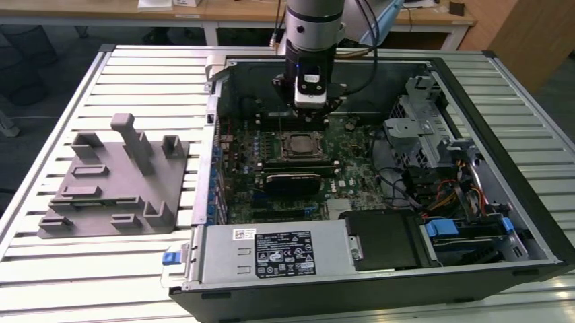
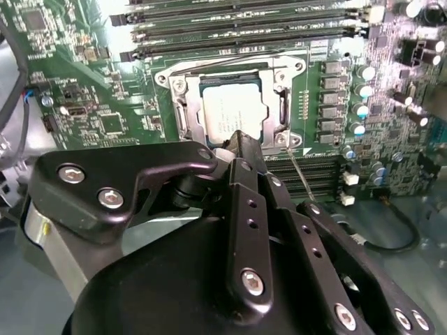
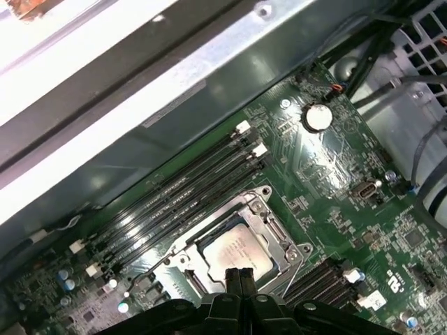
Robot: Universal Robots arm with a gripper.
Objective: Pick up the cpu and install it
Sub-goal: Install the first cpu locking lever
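Grey plastic fixture block (image 1: 117, 182) on slatted metal table (image 1: 90, 269), exterior view's left. Silvery flat square cpu (image 2: 230, 108): lying inside metal-framed motherboard socket (image 2: 178, 115). Black two-fingered tool (image 2: 241, 143): pinched narrow, empty (tips just over chip's edge). Risk: downward nudge skews chip, bends socket pins.

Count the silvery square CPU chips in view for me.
1. The silvery-white square cpu sits in the metal socket frame on the green motherboard, near the shut claw. The arm may hide another.
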